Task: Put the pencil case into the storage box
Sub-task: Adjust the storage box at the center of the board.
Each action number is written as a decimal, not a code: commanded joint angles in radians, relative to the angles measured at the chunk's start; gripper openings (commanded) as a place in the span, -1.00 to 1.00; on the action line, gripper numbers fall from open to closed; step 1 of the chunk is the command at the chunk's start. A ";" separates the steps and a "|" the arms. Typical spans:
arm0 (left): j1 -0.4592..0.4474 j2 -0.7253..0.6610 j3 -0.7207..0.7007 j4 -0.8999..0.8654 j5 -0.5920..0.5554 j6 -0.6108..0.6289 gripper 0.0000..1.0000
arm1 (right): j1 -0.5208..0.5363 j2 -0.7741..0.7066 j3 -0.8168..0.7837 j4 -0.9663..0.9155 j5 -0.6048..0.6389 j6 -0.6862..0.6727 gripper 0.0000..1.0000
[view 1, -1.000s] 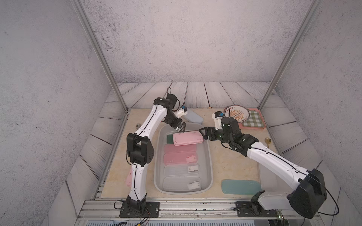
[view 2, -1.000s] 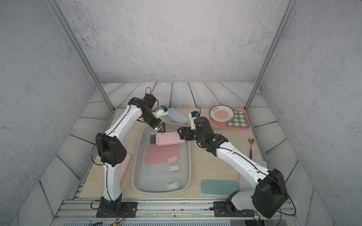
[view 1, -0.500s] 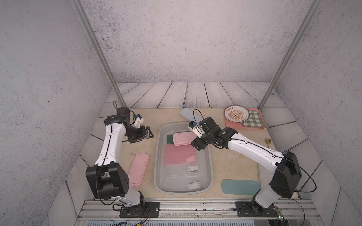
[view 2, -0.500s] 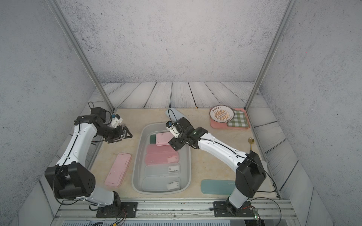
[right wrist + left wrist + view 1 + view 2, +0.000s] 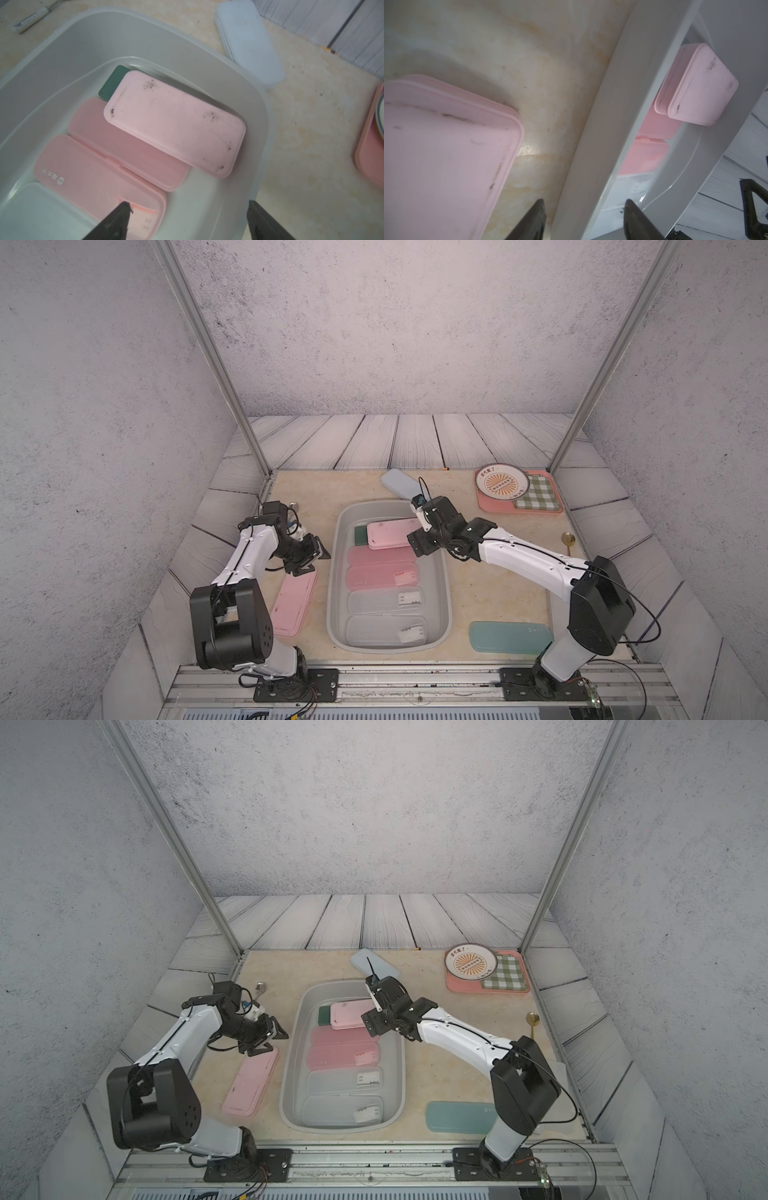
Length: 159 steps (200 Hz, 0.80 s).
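now that the pale pink pencil case has been let go, it is seen lying inside the storage box, propped across a dark green case shown best in the right wrist view. the right gripper is held wide and empty above it. the left gripper has been swung out to the pink case on the table, fingers half spread, gripping nothing. a teal case, seen only in the top views, is also left outside.
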 commanded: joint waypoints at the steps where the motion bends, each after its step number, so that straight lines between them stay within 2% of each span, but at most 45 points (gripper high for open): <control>1: -0.056 0.045 0.009 0.066 0.012 -0.041 0.16 | -0.002 -0.119 -0.066 0.023 0.077 0.223 0.78; 22: -0.107 0.096 0.022 0.087 -0.019 -0.040 0.00 | -0.010 -0.194 -0.128 0.053 0.135 0.245 0.79; 40: -0.136 0.121 0.041 0.083 -0.082 -0.021 -0.17 | -0.056 -0.221 -0.088 -0.011 0.087 0.209 0.81; 55: -0.139 0.137 0.064 0.061 -0.124 -0.002 -0.24 | -0.094 -0.237 -0.047 -0.066 0.054 0.206 0.81; 87: -0.138 0.133 0.090 0.027 -0.186 0.037 -0.50 | -0.138 -0.234 -0.045 -0.013 0.029 0.160 0.83; 105: -0.138 0.117 0.061 0.044 -0.189 0.049 -0.62 | -0.202 -0.126 0.043 -0.024 -0.014 0.125 0.83; 122: -0.139 0.108 0.025 0.067 -0.209 0.065 -0.66 | -0.236 0.001 0.153 -0.045 -0.026 0.039 0.84; 128: -0.138 0.108 0.018 0.068 -0.225 0.073 -0.75 | -0.244 0.051 0.196 -0.055 -0.029 0.004 0.84; 159: -0.114 0.131 0.055 -0.006 -0.293 0.142 -0.99 | -0.276 0.336 0.535 -0.220 -0.065 -0.120 0.83</control>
